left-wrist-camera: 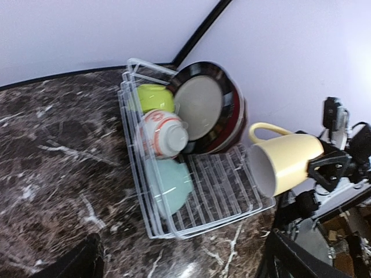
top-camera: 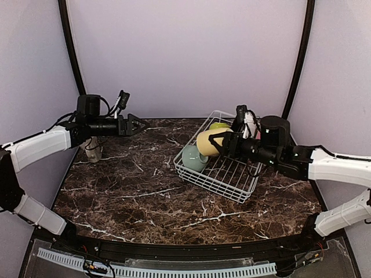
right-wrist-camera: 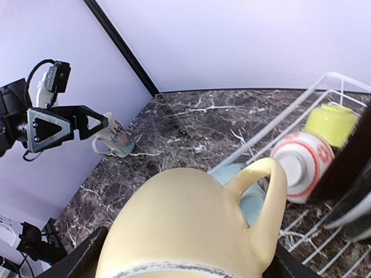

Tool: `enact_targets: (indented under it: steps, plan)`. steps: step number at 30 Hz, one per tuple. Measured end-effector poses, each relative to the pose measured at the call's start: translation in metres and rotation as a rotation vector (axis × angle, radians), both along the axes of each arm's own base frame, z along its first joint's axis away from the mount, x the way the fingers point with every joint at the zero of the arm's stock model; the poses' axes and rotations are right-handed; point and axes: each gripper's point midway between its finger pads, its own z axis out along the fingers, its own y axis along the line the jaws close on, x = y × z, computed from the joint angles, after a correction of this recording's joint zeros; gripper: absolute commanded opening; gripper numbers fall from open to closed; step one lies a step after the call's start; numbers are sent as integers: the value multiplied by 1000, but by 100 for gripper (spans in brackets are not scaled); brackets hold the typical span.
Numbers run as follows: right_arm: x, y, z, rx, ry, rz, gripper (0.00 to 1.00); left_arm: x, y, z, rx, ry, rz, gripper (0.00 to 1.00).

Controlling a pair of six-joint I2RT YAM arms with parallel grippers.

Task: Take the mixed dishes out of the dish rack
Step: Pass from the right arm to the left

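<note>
Two mugs (left-wrist-camera: 287, 162), three bowls (left-wrist-camera: 165, 134), one rack (left-wrist-camera: 214, 185)

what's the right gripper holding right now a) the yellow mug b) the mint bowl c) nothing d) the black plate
a: the right gripper is clamped on the yellow mug, while the mint bowl and black plate sit in the dish rack.
</note>
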Motion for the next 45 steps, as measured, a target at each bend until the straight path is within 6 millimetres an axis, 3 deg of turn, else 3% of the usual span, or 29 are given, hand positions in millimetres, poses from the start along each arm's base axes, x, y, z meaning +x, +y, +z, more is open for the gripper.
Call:
enact_targets:
  steps: [4,10,20,22,25,28,34,38,40,45]
  plan:
    - [13,36,23,71,-52,78,0,-15,-18,25,-195,-29,-122,98]
    - [23,85,47,162,-100,209,0,-32,-35,43,-385,2,-266,97]
    - [29,128,60,266,-120,321,0,-49,-59,48,-530,107,-423,83]
    - [31,133,56,276,-107,330,0,-52,-62,50,-549,128,-444,78]
    - [34,140,47,282,-85,343,0,-54,-66,48,-569,186,-458,58]
    - [33,146,39,294,-59,363,0,-53,-68,42,-579,241,-459,48]
    - [30,154,32,337,-9,403,0,-49,-71,29,-589,357,-453,18]
    - [33,153,29,369,45,408,10,-50,-72,35,-595,362,-478,2]
    - [28,152,33,405,66,439,18,-53,-72,44,-599,327,-505,1]
    - [29,148,32,433,76,440,71,-53,-71,49,-599,324,-515,1]
